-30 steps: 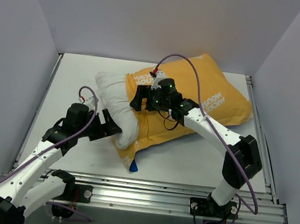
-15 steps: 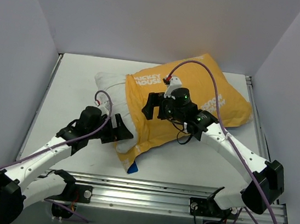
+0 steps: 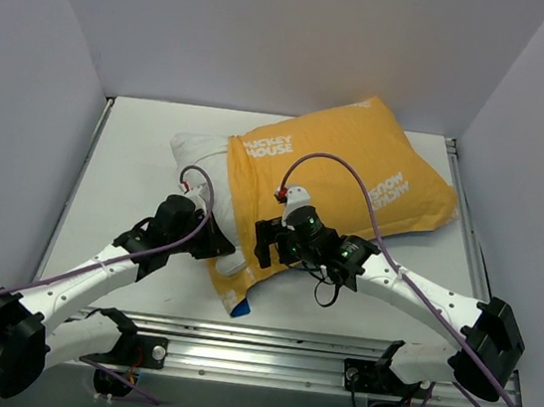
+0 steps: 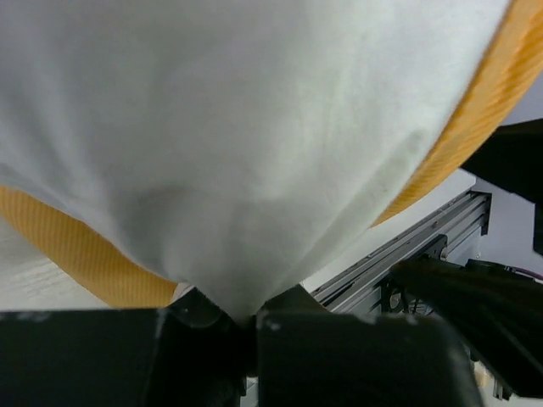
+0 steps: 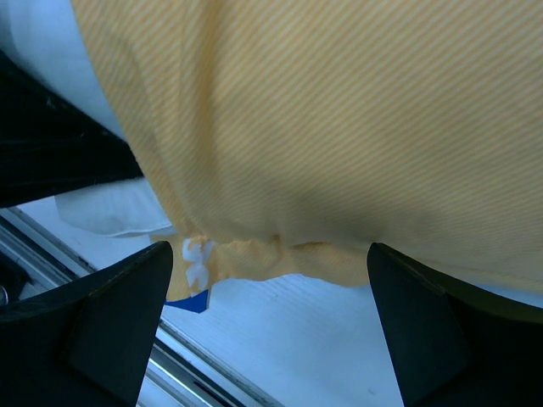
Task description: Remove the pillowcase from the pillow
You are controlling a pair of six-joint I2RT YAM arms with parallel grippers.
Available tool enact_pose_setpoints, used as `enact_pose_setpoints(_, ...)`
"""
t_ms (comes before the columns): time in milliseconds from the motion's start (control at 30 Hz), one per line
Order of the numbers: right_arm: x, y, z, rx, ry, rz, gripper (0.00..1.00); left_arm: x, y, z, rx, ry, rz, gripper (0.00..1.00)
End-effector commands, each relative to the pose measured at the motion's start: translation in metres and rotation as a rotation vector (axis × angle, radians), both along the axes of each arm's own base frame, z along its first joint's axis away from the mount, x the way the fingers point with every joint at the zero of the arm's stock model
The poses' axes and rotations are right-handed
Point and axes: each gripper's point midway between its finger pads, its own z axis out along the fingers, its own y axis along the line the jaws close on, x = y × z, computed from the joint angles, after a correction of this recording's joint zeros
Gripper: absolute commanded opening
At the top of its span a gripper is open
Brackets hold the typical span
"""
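Two jobs: left gripper [image 4: 248,320], clenched on the pillow's [image 3: 198,159] near end, should anchor; right gripper [image 5: 270,273], splayed over the pillowcase [image 3: 357,165] hem, should clamp and pull toward the table's [image 3: 130,180] far right corner.

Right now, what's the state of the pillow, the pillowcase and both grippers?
pillowcase: still on the pillow, orange face up.
pillow: mostly inside the case, white left end sticking out.
left gripper: shut, pinching the pillow's white fabric.
right gripper: open, jaws either side of the pillowcase's near edge, gripping nothing.
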Motion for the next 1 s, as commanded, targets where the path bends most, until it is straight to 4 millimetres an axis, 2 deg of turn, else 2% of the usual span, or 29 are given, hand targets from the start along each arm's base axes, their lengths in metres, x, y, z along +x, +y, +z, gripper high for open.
enact_pose_setpoints(0, -0.008, 0.004, 0.003, -0.014, -0.031, -0.008, 0.94, 0.01, -0.014, 0.047, -0.063, -0.134, -0.038, 0.02)
enact_pose_setpoints(33, -0.017, 0.011, 0.002, -0.01, -0.025, 0.02, 0.94, 0.011, -0.014, 0.053, -0.067, -0.146, -0.034, 0.02)
enact_pose_setpoints(167, -0.029, 0.027, -0.007, -0.007, -0.013, 0.05, 0.94, 0.018, -0.018, 0.084, -0.105, -0.189, -0.023, 0.02)
enact_pose_setpoints(433, -0.017, 0.03, -0.015, -0.063, -0.062, -0.023, 0.9, 0.028, -0.024, 0.142, -0.164, -0.265, -0.002, 0.02)
enact_pose_setpoints(567, -0.009, 0.033, -0.015, -0.068, -0.092, -0.043, 0.82, 0.03, -0.025, 0.154, -0.168, -0.281, -0.004, 0.02)
enact_pose_setpoints(667, 0.001, 0.031, -0.017, -0.105, -0.118, -0.075, 0.65, 0.029, -0.026, 0.155, -0.167, -0.278, -0.007, 0.02)
enact_pose_setpoints(700, 0.004, 0.029, -0.015, -0.121, -0.134, -0.088, 0.46, 0.028, -0.025, 0.154, -0.162, -0.272, -0.009, 0.02)
enact_pose_setpoints(733, 0.008, 0.025, -0.014, -0.134, -0.146, -0.106, 0.36, 0.027, -0.023, 0.153, -0.155, -0.266, -0.006, 0.02)
enact_pose_setpoints(767, 0.014, 0.019, -0.012, -0.152, -0.168, -0.133, 0.19, 0.026, -0.022, 0.152, -0.148, -0.266, -0.002, 0.02)
enact_pose_setpoints(800, 0.018, 0.016, -0.008, -0.156, -0.181, -0.141, 0.11, 0.023, -0.019, 0.149, -0.13, -0.253, -0.001, 0.02)
enact_pose_setpoints(867, 0.032, 0.004, -0.003, -0.152, -0.191, -0.183, 0.0, 0.021, -0.014, 0.145, -0.113, -0.243, 0.009, 0.02)
enact_pose_setpoints(933, 0.045, -0.009, 0.0, -0.146, -0.19, -0.218, 0.0, 0.016, -0.006, 0.142, -0.09, -0.234, 0.02, 0.02)
enact_pose_setpoints(967, 0.061, -0.027, 0.003, -0.146, -0.189, -0.278, 0.0, 0.016, -0.002, 0.141, -0.076, -0.234, 0.036, 0.02)
